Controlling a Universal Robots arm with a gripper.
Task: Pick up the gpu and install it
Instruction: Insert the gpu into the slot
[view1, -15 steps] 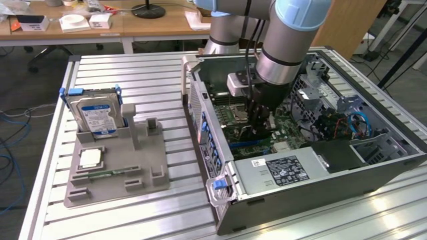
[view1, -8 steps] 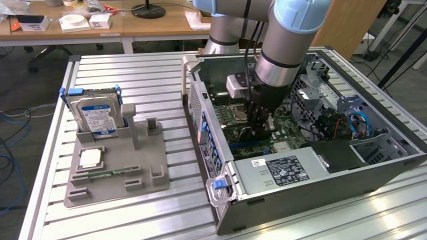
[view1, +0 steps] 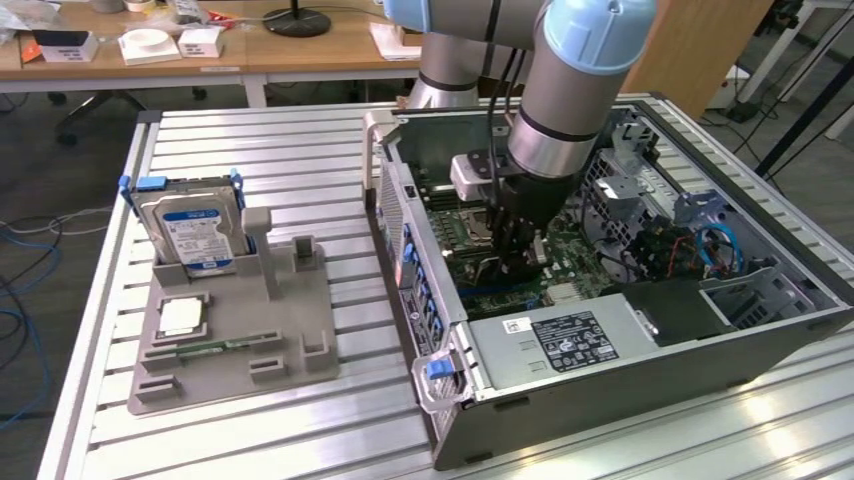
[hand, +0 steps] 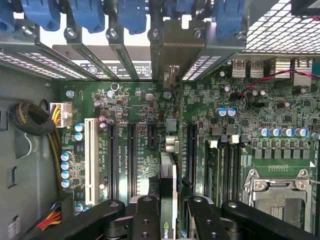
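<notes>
In the exterior view, an open computer case (view1: 607, 300) is seen right of centre on a slatted metal table (view1: 267, 440), with the arm (view1: 561, 130) reaching down into it from the top of the frame. The gripper (view1: 518, 262) is lowered over the motherboard (view1: 581, 255); the gpu is hidden there. One hard drive (view1: 196, 232) with a blue-white label stands upright in a grey holder tray (view1: 234, 350) at the left; its writing cannot be read. A black-and-white label (view1: 567, 338) lies on the power supply, illegible. In the wrist view, the gpu (hand: 168, 170) is seen edge-on in the lower centre, clamped between the two narrowly set fingers (hand: 146, 220), standing upright over the green motherboard (hand: 140, 130). One white slot (hand: 91, 160) is counted at the left, and six blue clips (hand: 90, 12) along the top.
</notes>
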